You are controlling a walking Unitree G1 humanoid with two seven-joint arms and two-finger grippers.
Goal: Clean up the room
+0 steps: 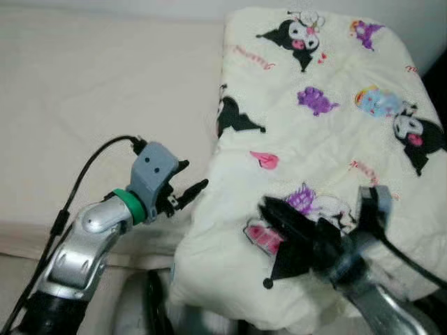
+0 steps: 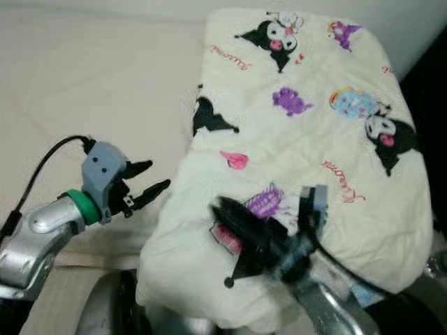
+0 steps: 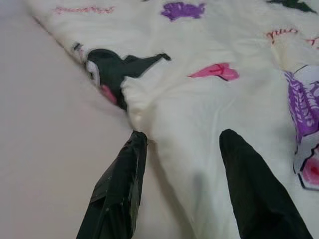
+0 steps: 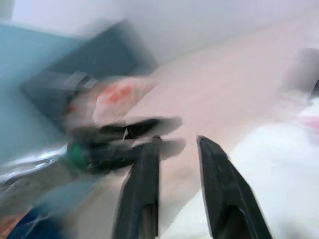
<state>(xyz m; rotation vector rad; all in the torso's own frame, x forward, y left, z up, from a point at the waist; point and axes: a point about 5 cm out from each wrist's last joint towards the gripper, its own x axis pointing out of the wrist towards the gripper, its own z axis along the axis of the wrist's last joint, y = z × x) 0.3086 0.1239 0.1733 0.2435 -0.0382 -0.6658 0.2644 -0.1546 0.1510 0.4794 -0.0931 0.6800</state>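
A folded cream quilt printed with black, purple and pink cartoon figures lies on the right part of the bed. My left gripper is open at the quilt's left edge. In the left wrist view its fingertips straddle the quilt's rim without closing on it. My right gripper hovers, blurred by motion, over the quilt's near corner. Its fingers stand slightly apart with nothing between them.
The beige mattress stretches left of the quilt, with its front edge near my left arm. A pale wall runs behind the bed. A dark gap lies at the far right. My left arm's green ring appears blurred in the right wrist view.
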